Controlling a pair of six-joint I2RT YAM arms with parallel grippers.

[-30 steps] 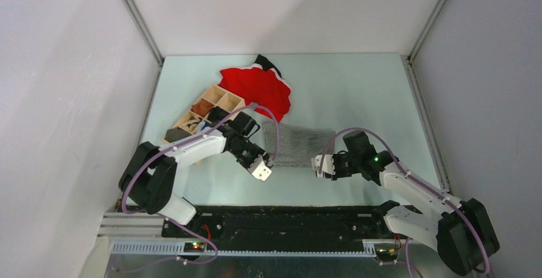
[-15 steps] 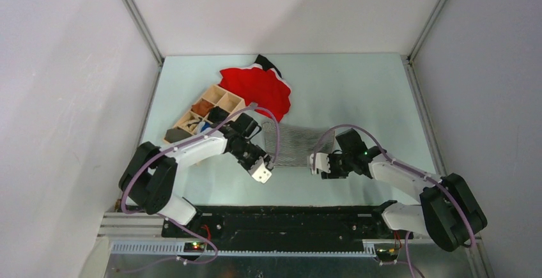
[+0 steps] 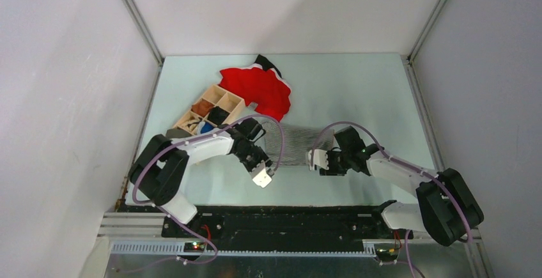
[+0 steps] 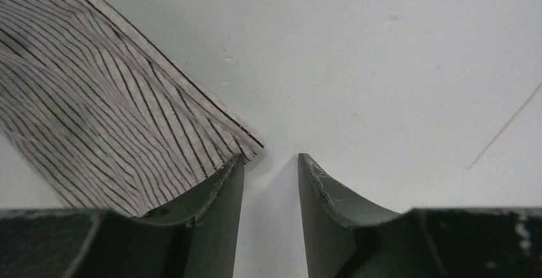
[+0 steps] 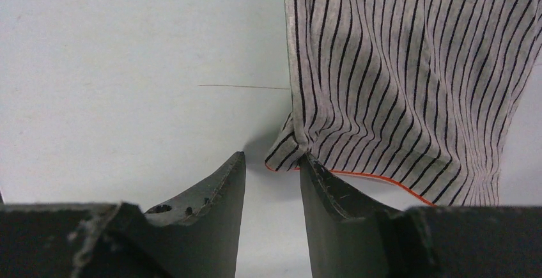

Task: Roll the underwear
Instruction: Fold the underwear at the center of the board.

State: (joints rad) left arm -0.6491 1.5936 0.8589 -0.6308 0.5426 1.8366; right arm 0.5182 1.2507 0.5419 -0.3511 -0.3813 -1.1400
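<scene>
The underwear (image 3: 297, 144) is a grey-and-white striped cloth lying flat at the table's middle. My left gripper (image 3: 264, 176) is open and empty at its near left corner. In the left wrist view the cloth (image 4: 96, 92) lies at the upper left. The gripper (image 4: 270, 158) has bare table between its jaws, and its left finger (image 4: 224, 192) touches the cloth's corner. My right gripper (image 3: 317, 161) is open at the near right corner. In the right wrist view the orange-hemmed corner of the cloth (image 5: 396, 67) lies against the right finger (image 5: 326, 192) of the gripper (image 5: 271, 156).
A bright red cloth with dark trim (image 3: 259, 89) lies at the back. A wooden compartment box (image 3: 208, 112) with small items stands at the left, with a dark object (image 3: 176, 134) by its near end. Walls close in the table on three sides.
My right gripper has moved down a little at the underwear's near right corner. My left gripper has shifted slightly nearer. The underwear has not moved.
</scene>
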